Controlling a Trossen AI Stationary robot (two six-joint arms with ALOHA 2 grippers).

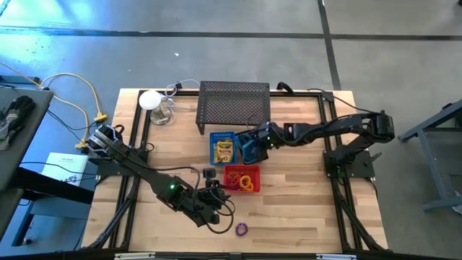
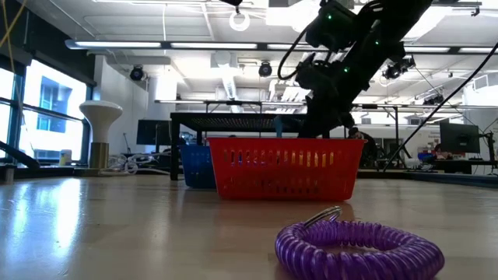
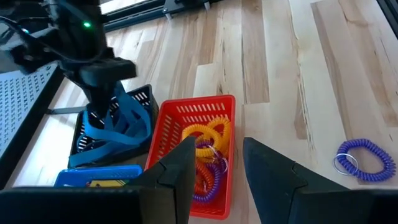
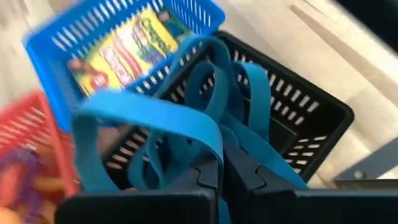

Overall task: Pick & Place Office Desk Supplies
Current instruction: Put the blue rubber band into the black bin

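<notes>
Red bin [image 1: 242, 178] as landmark. Right gripper [image 4: 222, 177] is down in the black bin [image 4: 311, 118] just behind it, fingers pressed together on blue straps [image 4: 161, 118]. Left gripper [image 3: 214, 168] hovers just in front of the red bin, fingers spread, holding nothing. Orange, yellow and purple coils [image 3: 208, 149] lie inside; one purple coil [image 1: 241, 229] lies loose on the table well in front. Crayon box [image 1: 224, 149] in the blue bin [image 1: 214, 137] behind.

Three small bins: one blue [image 1: 223, 146], one black [image 1: 250, 146], one red [image 1: 241, 178]. One mesh rack [image 1: 233, 105]. One loose purple coil ring [image 1: 241, 230], well beyond the left gripper's fingertips. Two arms.
</notes>
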